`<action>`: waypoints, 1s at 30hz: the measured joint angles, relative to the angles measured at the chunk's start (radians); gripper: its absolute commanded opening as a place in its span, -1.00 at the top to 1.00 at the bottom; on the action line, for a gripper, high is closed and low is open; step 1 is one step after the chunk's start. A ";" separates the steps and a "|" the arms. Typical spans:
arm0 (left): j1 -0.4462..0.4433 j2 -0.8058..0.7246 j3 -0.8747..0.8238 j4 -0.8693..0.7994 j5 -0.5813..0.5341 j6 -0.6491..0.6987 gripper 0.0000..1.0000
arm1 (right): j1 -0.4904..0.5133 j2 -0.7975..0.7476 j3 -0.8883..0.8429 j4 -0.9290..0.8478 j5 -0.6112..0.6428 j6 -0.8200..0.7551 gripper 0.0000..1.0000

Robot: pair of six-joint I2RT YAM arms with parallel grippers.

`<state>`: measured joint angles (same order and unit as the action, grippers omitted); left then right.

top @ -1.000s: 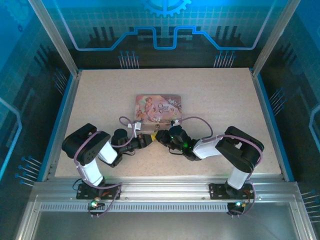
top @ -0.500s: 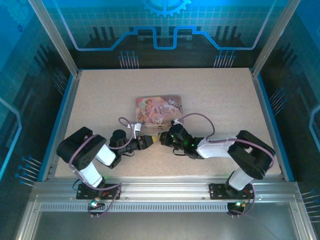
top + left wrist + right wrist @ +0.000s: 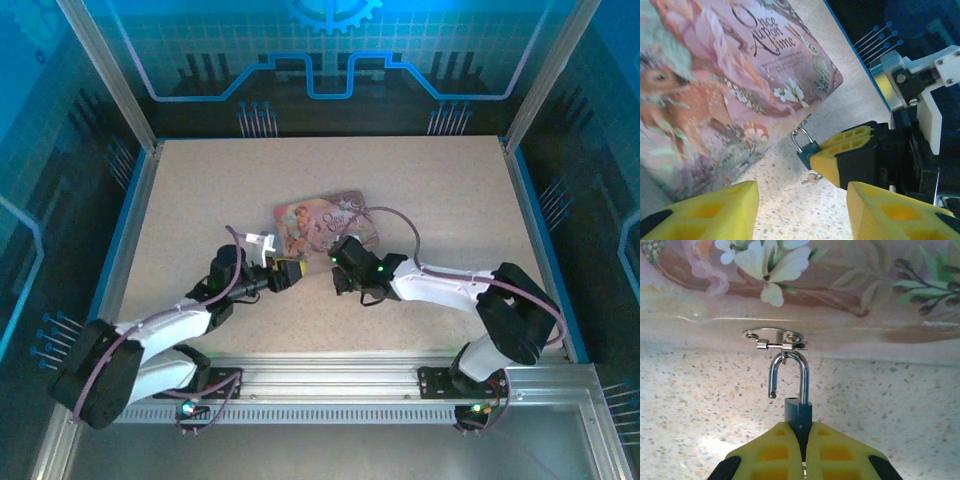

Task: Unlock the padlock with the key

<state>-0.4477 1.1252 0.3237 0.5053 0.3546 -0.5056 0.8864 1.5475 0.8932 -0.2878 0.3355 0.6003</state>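
Note:
The small teal padlock [image 3: 798,412] hangs by its silver shackle from the hasp [image 3: 775,338] of the pink tin [image 3: 322,220]. One shackle leg stands free of the body, so the lock is sprung open. My right gripper [image 3: 801,435] is shut on the padlock body. In the left wrist view the padlock [image 3: 805,148] sits at the right gripper's yellow fingers [image 3: 842,150], and the tiny key [image 3: 813,177] shows just beneath them. My left gripper [image 3: 802,212] is open with nothing between its fingers, a short way back from the lock.
The pink tin [image 3: 715,75] lies slightly skewed in the middle of the speckled table [image 3: 450,200]. Blue rails and metal posts frame the table. The two grippers [image 3: 297,270] [image 3: 338,268] face each other just in front of the tin.
My left gripper has opened and risen, its arm now stretched low. The right arm has moved to the right with the padlock, and the tin has turned slightly.

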 measured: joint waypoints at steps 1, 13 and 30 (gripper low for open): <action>0.000 -0.010 0.013 -0.032 -0.012 0.014 -0.07 | 0.002 0.002 0.007 -0.012 0.011 -0.019 1.00; 0.000 0.026 0.048 -0.140 -0.124 0.042 -0.24 | 0.056 0.074 0.089 -0.139 0.150 -0.125 1.00; 0.074 0.178 0.436 -0.401 -0.173 0.166 -0.35 | -0.065 -0.105 -0.104 -0.101 0.034 0.002 1.00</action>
<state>-0.3740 1.3029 0.7593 0.1040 0.1814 -0.3401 0.8215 1.4425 0.7895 -0.3889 0.3691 0.6022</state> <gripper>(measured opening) 0.671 0.045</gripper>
